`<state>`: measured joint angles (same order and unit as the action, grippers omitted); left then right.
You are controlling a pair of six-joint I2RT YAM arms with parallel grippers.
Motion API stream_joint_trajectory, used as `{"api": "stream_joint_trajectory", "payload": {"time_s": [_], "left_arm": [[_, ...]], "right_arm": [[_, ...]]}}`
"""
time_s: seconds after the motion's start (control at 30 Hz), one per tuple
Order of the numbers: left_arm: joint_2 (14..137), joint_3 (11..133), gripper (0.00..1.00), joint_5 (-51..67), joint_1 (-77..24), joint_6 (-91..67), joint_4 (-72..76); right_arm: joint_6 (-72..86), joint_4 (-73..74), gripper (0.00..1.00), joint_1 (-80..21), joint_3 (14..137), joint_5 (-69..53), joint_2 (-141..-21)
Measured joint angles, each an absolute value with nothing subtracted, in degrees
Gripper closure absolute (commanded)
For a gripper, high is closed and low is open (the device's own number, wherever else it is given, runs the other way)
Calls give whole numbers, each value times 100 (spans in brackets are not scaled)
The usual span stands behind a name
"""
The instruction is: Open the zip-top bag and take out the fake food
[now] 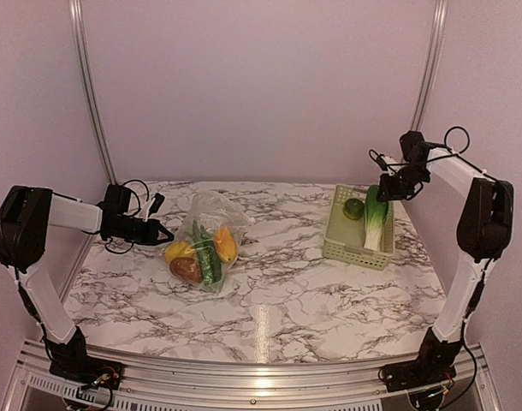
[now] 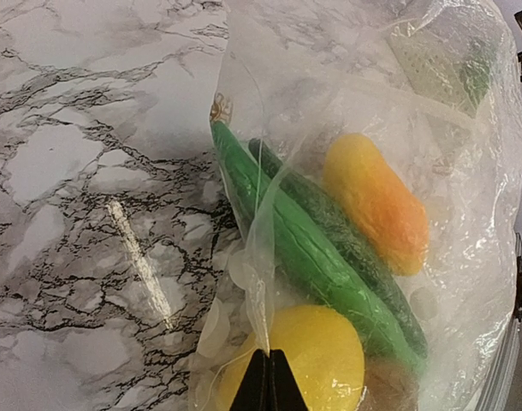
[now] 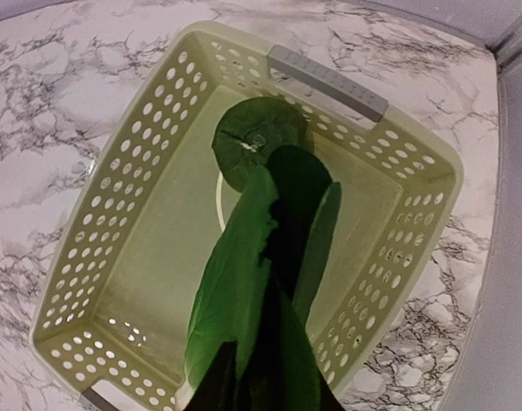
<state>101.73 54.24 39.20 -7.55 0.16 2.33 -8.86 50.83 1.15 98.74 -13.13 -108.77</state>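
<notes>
The clear zip-top bag (image 1: 211, 214) (image 2: 449, 128) lies left of centre on the marble table. Inside it is fake food: a yellow piece (image 2: 321, 360), an orange one (image 2: 376, 201), two long green ones (image 2: 304, 240) and a brown one (image 1: 186, 270). My left gripper (image 1: 164, 231) (image 2: 270, 364) is shut on a fold of the bag's film at its left side. My right gripper (image 1: 388, 190) (image 3: 257, 360) hangs over the pale green basket (image 1: 357, 248) (image 3: 115, 257). A leafy green vegetable (image 1: 376, 218) (image 3: 231, 274) runs between its jaws, which stand slightly apart; whether they still pinch it does not show.
A round dark green piece (image 1: 353, 208) (image 3: 257, 141) lies in the basket beside the leafy vegetable. The basket stands at the table's right side, close to the wall. Bare marble (image 1: 287, 300) spreads between the bag and the basket and toward the near edge.
</notes>
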Motion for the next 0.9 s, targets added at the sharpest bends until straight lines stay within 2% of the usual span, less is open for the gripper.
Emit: {"api": "stream_joint_trajectory", "payload": {"time_s": [0.1, 0.3, 0.33, 0.37, 0.4, 0.53, 0.73, 0.9], "left_arm": [[10173, 5422, 100, 3920, -755, 47, 233], [10173, 5422, 100, 3920, -755, 51, 233], [10173, 5422, 100, 3918, -755, 51, 233], [10173, 5422, 100, 3918, -757, 54, 233], [10173, 5422, 100, 3916, -762, 60, 231], [10173, 5426, 100, 3885, -803, 154, 202], [10189, 5607, 100, 3734, -939, 440, -93], [10226, 5846, 100, 3621, -1057, 679, -311]], "right_arm": [[-952, 5168, 61, 115, 10110, -1181, -11115], [-860, 5275, 56, 115, 10597, -1081, -11308], [-832, 5269, 27, 115, 10698, -1090, -11314], [-805, 5258, 4, 115, 10787, -1105, -11312], [-746, 5234, 2, 115, 10857, -1131, -11312], [-685, 5148, 2, 113, 10906, -1236, -11312], [-515, 4873, 8, 23, 10840, -1712, -11281], [-314, 4414, 12, -637, 10851, -2357, -11303]]}}
